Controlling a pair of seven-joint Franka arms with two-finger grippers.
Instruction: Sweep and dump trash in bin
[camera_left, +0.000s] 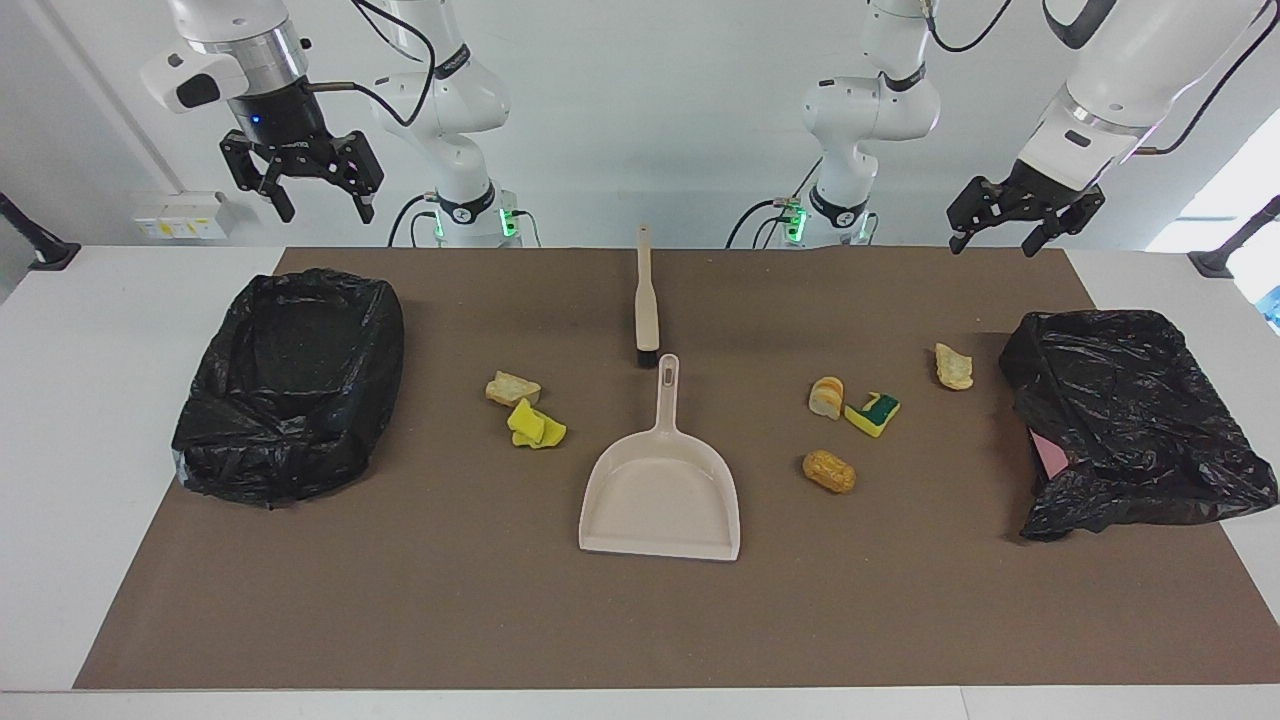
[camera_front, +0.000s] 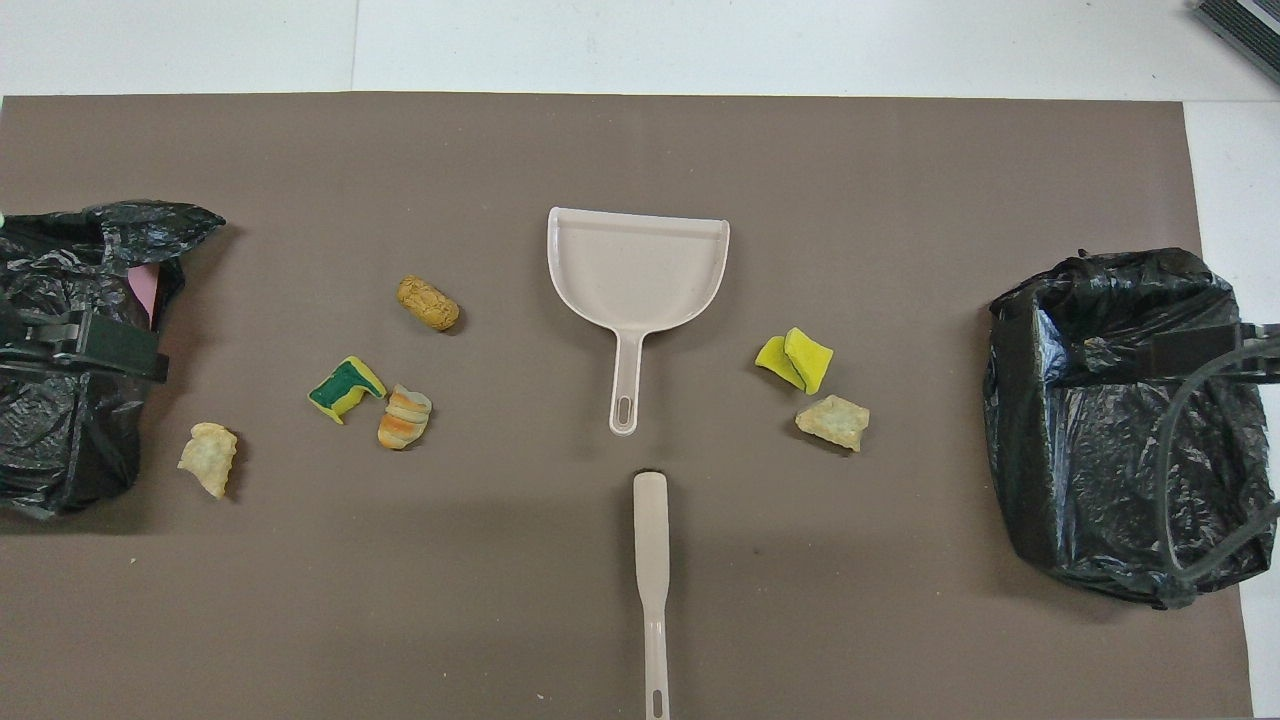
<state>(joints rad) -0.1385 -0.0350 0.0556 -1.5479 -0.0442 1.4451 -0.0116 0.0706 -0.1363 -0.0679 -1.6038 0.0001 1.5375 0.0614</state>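
Observation:
Trash lies in two groups beside the beige dustpan (camera_left: 662, 490) (camera_front: 638, 265). Toward the right arm's end are a tan lump (camera_left: 512, 388) (camera_front: 833, 422) and yellow sponge pieces (camera_left: 535, 425) (camera_front: 797, 360). Toward the left arm's end lie a striped bread lump (camera_left: 826, 397), a green-faced sponge (camera_left: 873, 413) (camera_front: 345, 389), an orange lump (camera_left: 829, 471) and a pale lump (camera_left: 953, 366). A black-bagged bin (camera_left: 290, 385) (camera_front: 1120, 420) stands at the right arm's end, another bin (camera_left: 1130, 420) (camera_front: 60, 360) at the left arm's. Both the right gripper (camera_left: 327, 212) and the left gripper (camera_left: 993, 245) hang open and empty, high over the bins.
The beige brush (camera_left: 646, 300) (camera_front: 650, 560) lies nearer to the robots than the dustpan, bristles toward the dustpan's handle. A brown mat (camera_left: 640, 620) covers most of the white table. Pink shows under the bag of the bin at the left arm's end.

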